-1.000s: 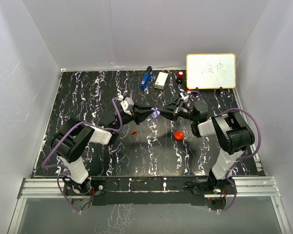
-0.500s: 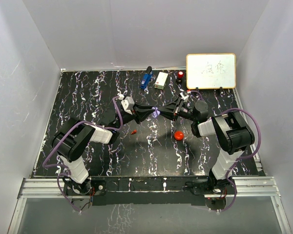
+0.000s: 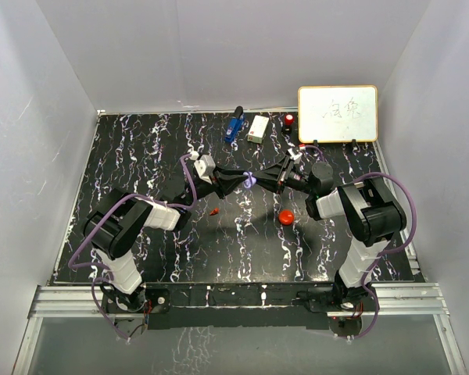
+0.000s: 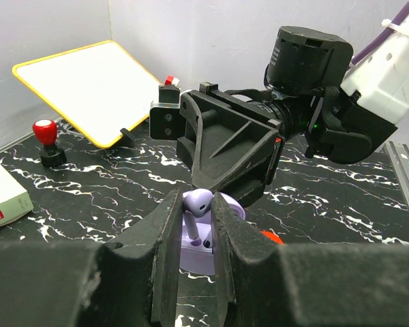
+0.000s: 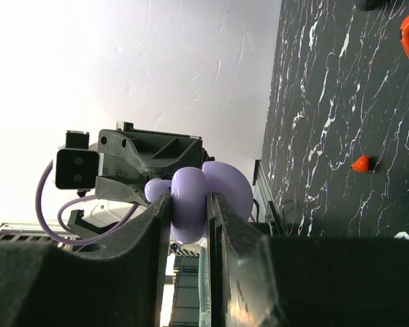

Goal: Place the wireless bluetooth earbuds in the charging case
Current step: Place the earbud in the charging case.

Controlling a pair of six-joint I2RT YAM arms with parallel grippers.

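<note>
Left gripper (image 4: 196,219) pinched shut on purple earbud (image 4: 199,201), aloft mid-table, stem at case (image 5: 228,187) well. Right gripper (image 5: 189,208) clamps case. Earbud looks light, slick, tiny: you grip head, squeeze gently.

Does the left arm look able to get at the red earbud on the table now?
Probably not yet: the left gripper is shut on a purple earbud at the purple case, though the red earbud lies unobstructed nearby.

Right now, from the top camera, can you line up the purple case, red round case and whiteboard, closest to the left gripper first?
1. purple case, at the tips of the left gripper, mid-table.
2. red round case, front, toward the right arm.
3. whiteboard, back right.
</note>
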